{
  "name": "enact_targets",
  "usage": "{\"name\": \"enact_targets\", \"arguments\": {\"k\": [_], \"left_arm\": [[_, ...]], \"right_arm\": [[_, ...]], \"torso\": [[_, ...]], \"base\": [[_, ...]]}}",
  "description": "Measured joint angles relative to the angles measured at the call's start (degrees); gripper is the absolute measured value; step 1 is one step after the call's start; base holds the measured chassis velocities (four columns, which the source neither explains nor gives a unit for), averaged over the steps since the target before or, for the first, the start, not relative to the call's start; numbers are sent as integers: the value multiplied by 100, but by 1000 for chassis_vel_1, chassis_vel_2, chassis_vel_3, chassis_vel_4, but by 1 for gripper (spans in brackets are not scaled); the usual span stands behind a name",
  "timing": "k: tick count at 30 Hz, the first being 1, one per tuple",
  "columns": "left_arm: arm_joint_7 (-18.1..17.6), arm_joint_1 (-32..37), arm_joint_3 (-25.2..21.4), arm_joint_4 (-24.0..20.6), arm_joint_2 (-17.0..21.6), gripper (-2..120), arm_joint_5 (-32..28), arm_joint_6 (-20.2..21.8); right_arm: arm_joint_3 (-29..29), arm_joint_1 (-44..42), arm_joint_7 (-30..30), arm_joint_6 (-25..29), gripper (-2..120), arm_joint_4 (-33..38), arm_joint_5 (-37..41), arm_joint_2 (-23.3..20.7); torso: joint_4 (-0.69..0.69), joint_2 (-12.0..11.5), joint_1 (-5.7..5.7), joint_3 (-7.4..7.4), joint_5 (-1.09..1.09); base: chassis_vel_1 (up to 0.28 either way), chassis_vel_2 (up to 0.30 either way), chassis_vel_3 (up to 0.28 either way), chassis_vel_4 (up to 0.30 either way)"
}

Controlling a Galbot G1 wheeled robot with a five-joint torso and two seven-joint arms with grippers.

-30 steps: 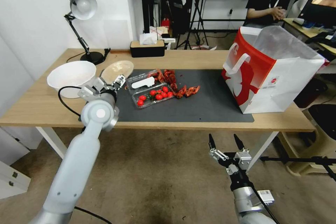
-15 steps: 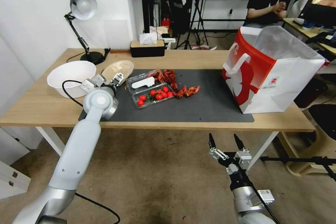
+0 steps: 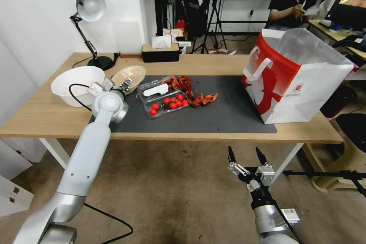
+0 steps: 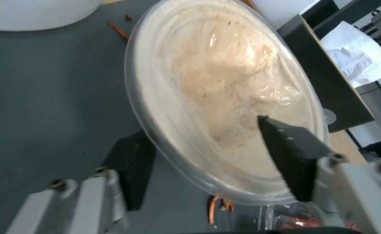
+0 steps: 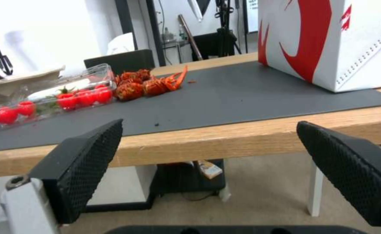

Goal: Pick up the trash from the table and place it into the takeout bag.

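Left gripper — jaws parted — straddles the beige bowl's rim; right gripper hangs open in front of the table.

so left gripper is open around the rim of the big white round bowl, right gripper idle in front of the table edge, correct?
Wrong bowl. The left gripper is open around the rim of the beige shallow bowl, as the left wrist view shows; the big white round bowl sits beside it. The right gripper is idle in front of the table edge.

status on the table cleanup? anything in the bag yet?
Can't see inside the takeout bag, so nothing confirmed done. In hand: the left gripper is open, its fingers straddling the rim of the beige shallow bowl, not yet closed or lifted. Left: that bowl, the white bowl, the clear tray of tomatoes and the crayfish shells. Right gripper waits open in front of the table edge.
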Motion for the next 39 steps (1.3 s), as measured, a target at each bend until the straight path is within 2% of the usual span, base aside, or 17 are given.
{"name": "enact_targets", "arguments": {"k": [1, 4, 5, 6, 8, 10, 12, 13, 15, 18, 24, 27, 28, 31, 36, 39], "left_arm": [[10, 33, -9, -17, -12, 54, 12, -6], [16, 71, -9, -46, -23, 51, 31, -11], [20, 121, -4, -79, -29, 42, 66, -16], [20, 121, -4, -79, -29, 42, 66, -16], [41, 172, 6, -105, -21, 30, 161, -29], [45, 179, 6, -113, -17, 27, 170, -33], [58, 200, 6, -149, -12, 15, 186, -51], [58, 200, 6, -149, -12, 15, 186, -51], [88, 261, 8, -257, -8, 5, 252, -70], [139, 328, 13, -349, 15, 1, 417, -84], [392, 435, 32, -597, 88, 1, 735, -200], [764, 509, 112, -745, 110, 1, 1160, -505], [764, 509, 112, -745, 110, 1, 1160, -505], [1085, 542, 208, -898, 119, 1, 1529, -811], [1433, 473, 317, -912, 125, 1, 2005, -1185], [1803, 342, 444, -936, 167, 1, 2263, -1455]], "right_arm": [[-7, 1, 1, 0, 100, 0, -7, -2], [-25, 4, 1, 0, 100, 0, -12, 0], [-43, 10, 2, 0, 100, 0, -17, 6], [-43, 10, 2, 0, 100, 0, -17, 6], [-51, 13, 2, 1, 100, -12, -18, 5], [-51, 12, 2, 2, 100, -15, -18, 2], [-52, 9, 1, 6, 100, -17, -18, -5], [-52, 9, 1, 6, 100, -17, -18, -5], [-52, 8, 0, 9, 100, -17, -17, -10], [-57, 10, -2, 9, 100, -4, -16, -18], [-60, 15, -6, 9, 100, 32, -18, -26], [-68, 15, -10, 11, 100, 30, -35, -20], [-68, 15, -10, 11, 100, 30, -35, -20], [-72, 12, -13, 16, 100, 27, -43, -6], [-72, 10, -15, 22, 100, 17, -44, -5], [-69, 8, -15, 25, 100, 15, -45, -2]], "torso": [[0, 0, 0, 0, 1], [-1, 0, 0, 0, 1], [0, 0, 0, 0, 1], [0, 0, 0, 0, 1], [-1, 0, 0, 0, 1], [0, 0, 0, 0, 1], [-1, 0, 0, 0, 1], [-1, 0, 0, 0, 1], [-1, 0, 0, -1, 2], [-1, 0, 0, -1, 1], [0, 0, 0, 0, 1], [-1, 0, 0, -1, 1], [-1, 0, 0, -1, 1], [0, 0, -1, -1, 2], [0, 0, -1, 0, 1], [0, 0, -1, 0, 1]], "base": [[0, 0, 0, 0], [0, 0, 0, 0], [0, 0, 0, 0], [0, 0, 0, 0], [0, 0, 0, 0], [0, 0, 0, 0], [0, 0, 0, 0], [0, 0, 0, 0], [0, 0, 0, 0], [0, 0, 0, 0], [0, 0, 0, 0], [0, 0, 0, 0], [0, 0, 0, 0], [0, 0, 0, 0], [0, 0, 0, 0], [0, 0, 0, 0]]}}
